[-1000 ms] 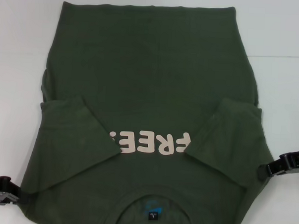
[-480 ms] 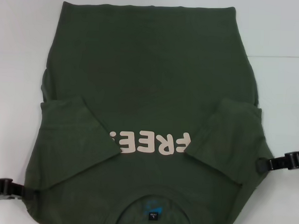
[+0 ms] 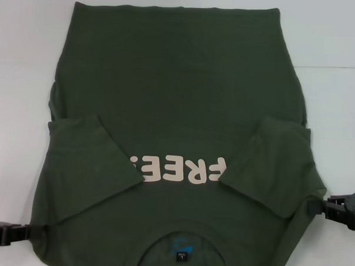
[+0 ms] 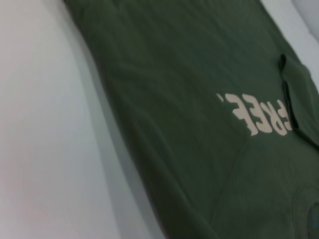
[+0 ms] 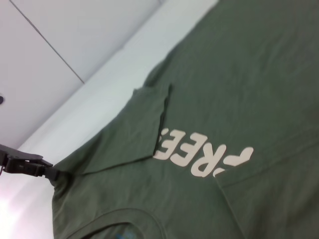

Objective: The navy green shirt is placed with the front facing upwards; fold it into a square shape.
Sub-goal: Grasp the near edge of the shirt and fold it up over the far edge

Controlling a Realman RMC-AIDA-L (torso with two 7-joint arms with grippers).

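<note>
The navy green shirt (image 3: 179, 92) lies flat on the white table, front up, hem at the far side and collar near me. Both short sleeves are folded inward over the chest and partly cover the pale pink "FREE!" print (image 3: 179, 170). A small dark neck label (image 3: 182, 255) shows inside the collar. My left gripper (image 3: 31, 232) is at the shirt's left shoulder edge, shut on the cloth; the right wrist view shows the left gripper (image 5: 54, 174) pinching that corner. At the right shoulder edge, my right gripper (image 3: 317, 207) is shut on the fabric, which bulges out toward it.
The white table (image 3: 335, 40) extends on all sides of the shirt. A thin seam line (image 3: 333, 67) crosses it at the far right. No other objects are in view.
Both grippers have barely moved and are still at the shirt's shoulder edges. The right shoulder edge now bulges out at the right gripper's tips.
</note>
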